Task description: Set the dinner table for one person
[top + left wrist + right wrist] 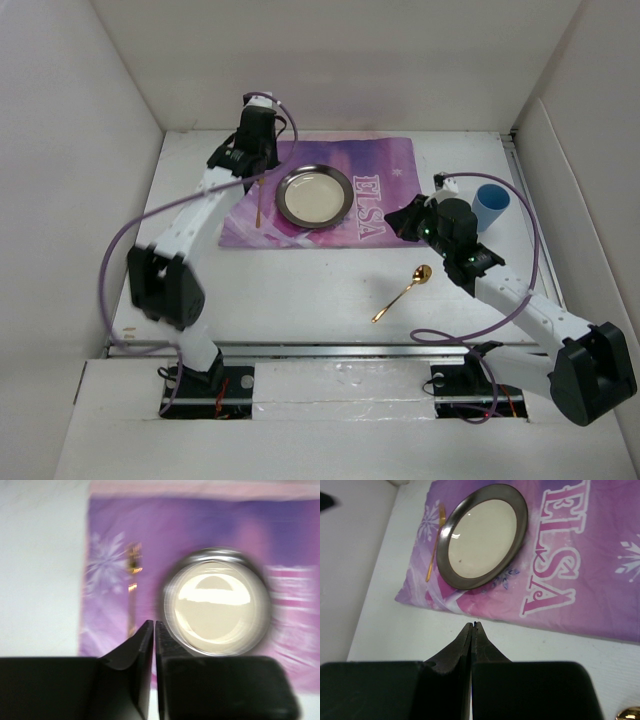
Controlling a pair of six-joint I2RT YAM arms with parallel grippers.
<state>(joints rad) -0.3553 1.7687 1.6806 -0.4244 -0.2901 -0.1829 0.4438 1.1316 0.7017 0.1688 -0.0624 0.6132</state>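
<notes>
The dinner table (300, 290) is a white tabletop. A purple ELSA placemat (385, 165) lies on it and carries a round metal-rimmed plate (314, 195) (482, 535) (215, 602). A slim gold utensil (260, 205) (435, 542) lies on the mat just left of the plate. A gold spoon (403, 292) rests on the bare table in front of the mat. My left gripper (260, 172) (154, 623) hovers over the mat's left part above the utensil, shut, holding nothing. My right gripper (398, 218) (473, 625) hangs by the mat's near edge, shut and empty.
A blue cup (491, 205) stands on the table right of the mat, just behind my right wrist. White walls close in the table on the left, back and right. The spoon's bowl shows at the right wrist view's bottom corner.
</notes>
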